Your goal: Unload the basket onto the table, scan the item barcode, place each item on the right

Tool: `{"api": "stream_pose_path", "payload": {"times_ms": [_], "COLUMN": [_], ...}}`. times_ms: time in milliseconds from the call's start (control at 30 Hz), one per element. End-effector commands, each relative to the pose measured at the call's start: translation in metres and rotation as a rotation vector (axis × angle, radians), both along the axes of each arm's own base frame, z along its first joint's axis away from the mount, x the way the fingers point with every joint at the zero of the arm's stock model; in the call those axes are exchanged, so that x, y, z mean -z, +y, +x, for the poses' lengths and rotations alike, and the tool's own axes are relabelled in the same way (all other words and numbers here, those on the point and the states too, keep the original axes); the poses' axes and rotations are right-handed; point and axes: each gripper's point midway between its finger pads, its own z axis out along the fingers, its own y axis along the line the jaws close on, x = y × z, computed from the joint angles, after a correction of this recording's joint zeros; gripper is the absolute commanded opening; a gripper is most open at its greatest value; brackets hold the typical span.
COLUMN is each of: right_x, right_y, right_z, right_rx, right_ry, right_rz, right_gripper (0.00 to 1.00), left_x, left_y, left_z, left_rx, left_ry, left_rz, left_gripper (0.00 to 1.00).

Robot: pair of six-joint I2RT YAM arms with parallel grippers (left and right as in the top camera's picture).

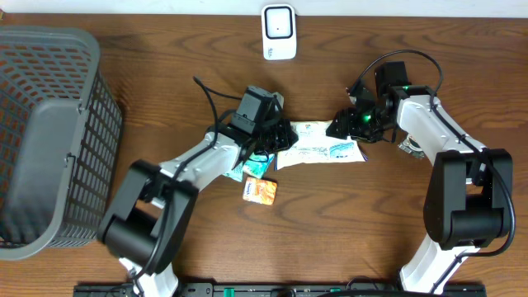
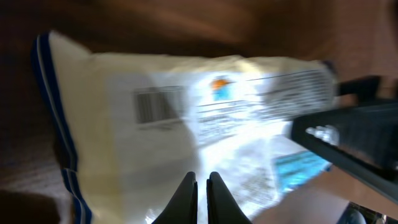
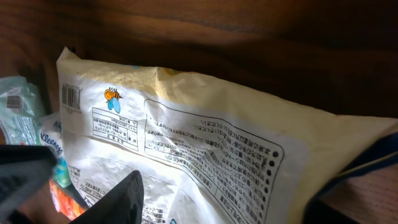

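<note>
- My left end effector [image 2: 202,182] is clenched just above the white printed plastic bag [image 1: 322,147]. I cannot tell whether it pinches the film.
- My right end effector [image 3: 227,190] is spread over the bag's other end, grasping nothing.
- Risk: the slack film could fold over the barcode [image 3: 71,97] beside the left end effector. That would hide it from the white box-shaped scanner [image 1: 279,31], well beyond both.
- Count: one bag, one scanner, two teal packets [image 1: 252,167], one orange packet [image 1: 261,190], one grey mesh basket [image 1: 99,165].

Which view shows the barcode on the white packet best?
The right wrist view: the barcode on the white packet is sharp and unobstructed there. The left wrist view shows it larger but motion-blurred. Overhead, the label is too small to make the code out.
</note>
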Motion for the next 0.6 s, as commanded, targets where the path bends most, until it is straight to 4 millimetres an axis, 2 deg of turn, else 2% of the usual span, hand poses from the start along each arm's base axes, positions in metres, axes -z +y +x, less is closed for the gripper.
{"api": "stream_pose_path", "payload": {"times_ms": [0, 167, 400, 567], "right_x": [0.001, -0.002, -0.027, -0.038], "right_y": [0.000, -0.006, -0.028, -0.042], "right_z": [0.002, 0.000, 0.003, -0.005], "right_rx": [0.009, 0.025, 0.045, 0.035], "right_ry": [0.010, 0.030, 0.039, 0.062], "right_rz": [0.008, 0.010, 0.044, 0.107], "right_gripper": [0.67, 0.71, 0.74, 0.83], "left_x": [0.043, 0.069, 0.072, 0.072], "left_y": [0.005, 0.007, 0.009, 0.009], "left_z": [-0.011, -0.015, -0.013, -0.013], "left_rx": [0.003, -0.020, -0.028, -0.029], "left_ry": [0.096, 0.163, 0.159, 0.159], "left_rz": [0.042, 0.060, 0.073, 0.073], "left_gripper": [0.07, 0.07, 0.07, 0.07]}}
